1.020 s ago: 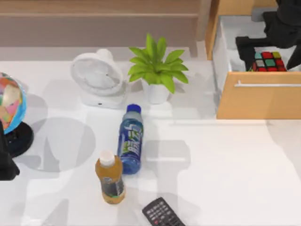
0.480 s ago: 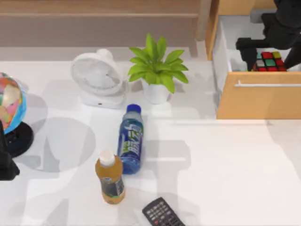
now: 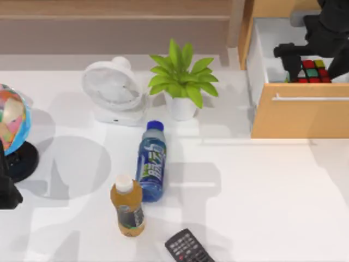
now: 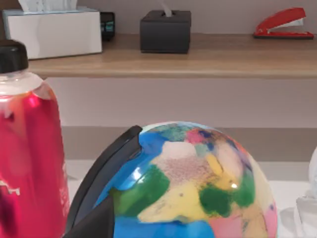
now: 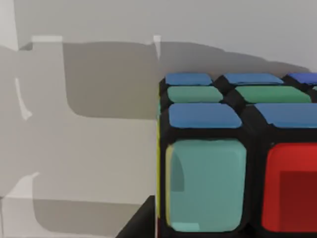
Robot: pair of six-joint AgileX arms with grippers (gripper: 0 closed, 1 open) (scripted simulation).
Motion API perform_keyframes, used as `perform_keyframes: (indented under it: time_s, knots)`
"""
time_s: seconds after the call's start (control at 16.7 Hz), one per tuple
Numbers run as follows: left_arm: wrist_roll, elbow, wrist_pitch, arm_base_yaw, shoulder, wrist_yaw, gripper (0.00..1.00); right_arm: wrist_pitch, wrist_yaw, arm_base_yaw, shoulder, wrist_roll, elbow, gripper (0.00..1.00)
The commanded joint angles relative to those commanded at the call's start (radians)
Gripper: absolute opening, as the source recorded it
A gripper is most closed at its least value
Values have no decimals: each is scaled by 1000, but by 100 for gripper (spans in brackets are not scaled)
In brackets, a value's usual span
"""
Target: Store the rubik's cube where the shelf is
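The rubik's cube [image 3: 312,71] sits inside the open drawer [image 3: 300,112] at the table's far right, close behind the drawer front, not on the shelf [image 3: 114,16]. The right gripper [image 3: 313,54] hovers directly over the cube; whether its fingers are spread or pinching the cube cannot be told. The right wrist view shows the cube [image 5: 233,158] resting against a pale grey inner floor and wall.

Hazards, as judged from this layout:
- The cube is in the drawer, while the task names the shelf. Leaving it here risks a wrong placement.
- The cube lies tight to the drawer front; a finger descending on that side may strike the panel or the silver bar handle [image 3: 311,98].
- The cube's glossy, flat faces offer little grip; an off-centre pinch may let it twist or slip.

Materials: the cube is hard plastic, black-edged, with smooth coloured squares. The drawer is orange-tan wood with pale inner walls. The shelf is a long light-brown wooden ledge along the far edge. The left arm [image 3: 6,185] is parked at the near left beside the globe [image 3: 12,123].
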Motion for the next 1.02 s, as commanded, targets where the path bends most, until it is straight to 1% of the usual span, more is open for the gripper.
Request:
perform_keyframes:
  time_s: [0.06, 0.12, 0.66, 1.02]
  knots:
    - [0, 0, 0, 0, 0, 0, 100, 0, 0, 0, 0, 0, 0, 2]
    - [0, 0, 0, 0, 0, 0, 100, 0, 0, 0, 0, 0, 0, 0]
    - [0, 0, 0, 0, 0, 0, 100, -2, 0, 3, -2, 1, 0, 0]
    - [0, 0, 0, 0, 0, 0, 100, -89, 12, 4, -28, -18, 23, 0]
